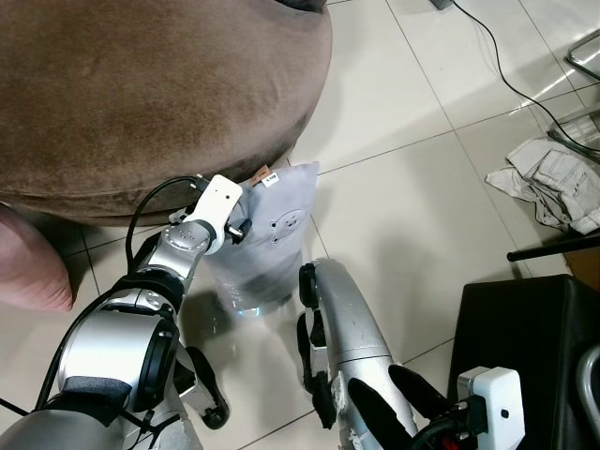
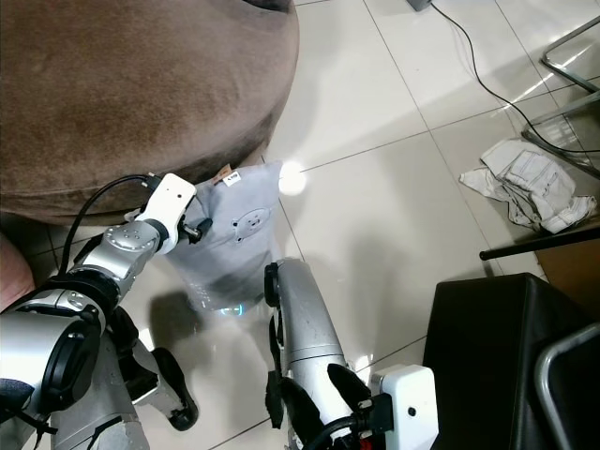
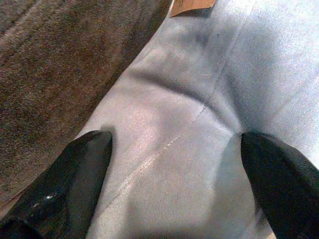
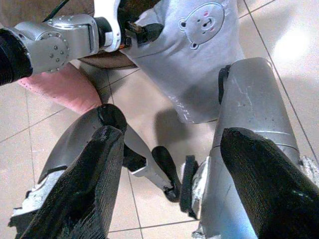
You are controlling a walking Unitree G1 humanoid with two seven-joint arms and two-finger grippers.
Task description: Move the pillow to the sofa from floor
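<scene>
We see the pillow (image 1: 272,239), pale grey with a small bear face, standing upright on the tiled floor (image 1: 412,216), leaning against the front of the brown sofa (image 1: 141,94). It is not on the sofa; its top edge with a small tag sits just under the sofa's rounded edge. Our left gripper (image 3: 174,184) is at the pillow's upper edge beside the sofa, its two fingers (image 3: 65,184) spread apart with the grey fabric between them. Our right gripper (image 4: 169,184) hangs low, well away from the sofa, over our own legs, its fingers wide apart and holding nothing. A pink cushion (image 1: 33,267) lies beside the sofa, and crumpled cloth (image 1: 553,183) lies far off across the floor.
</scene>
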